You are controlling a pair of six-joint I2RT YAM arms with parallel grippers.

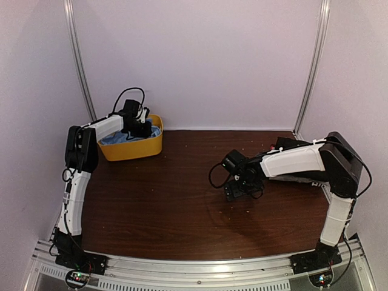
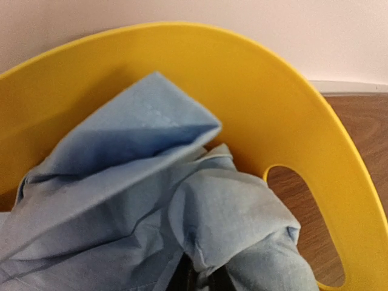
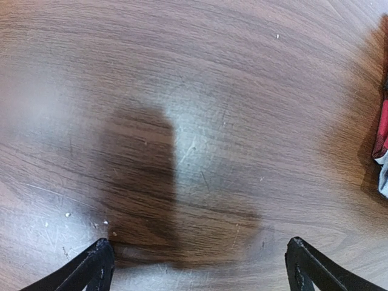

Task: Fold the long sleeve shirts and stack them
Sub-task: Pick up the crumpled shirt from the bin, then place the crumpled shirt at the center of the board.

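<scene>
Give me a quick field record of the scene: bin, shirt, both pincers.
bin: yellow bin, far left of the table, upright
shirt: light blue shirt, crumpled inside the bin
left pincer: in the bin, shut on a fold of the shirt
right pincer: open, low over bare wood, holding nothing

No legible text, label, brand or number in any view
</scene>
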